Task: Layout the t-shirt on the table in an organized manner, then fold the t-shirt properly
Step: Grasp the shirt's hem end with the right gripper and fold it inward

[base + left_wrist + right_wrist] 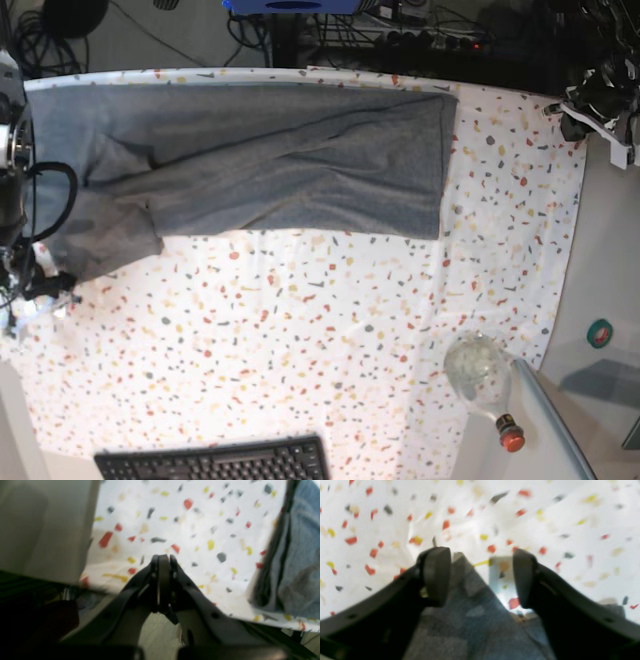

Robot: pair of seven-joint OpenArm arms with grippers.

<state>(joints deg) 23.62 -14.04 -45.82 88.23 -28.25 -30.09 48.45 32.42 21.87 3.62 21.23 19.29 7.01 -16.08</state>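
1. While folded lengthwise into a long band, the t-shirt (270, 160) lies across the far part of the table (300, 330), running 9 to 3 o'clock; one sleeve (105, 235) droops toward 7 o'clock at its left end.
2. Right gripper (480, 577): jaws wide apart, nothing clamped, grey sleeve fabric directly below between the pads (436, 575).
3. Left gripper (163, 562): jaws pressed together, empty, over the table's edge; shirt hem off at its 9 o'clock.
4. Keyboard (215, 462) at 6 o'clock on the near edge.
5. Clear bottle (485, 385) with a red cap at 4 o'clock.
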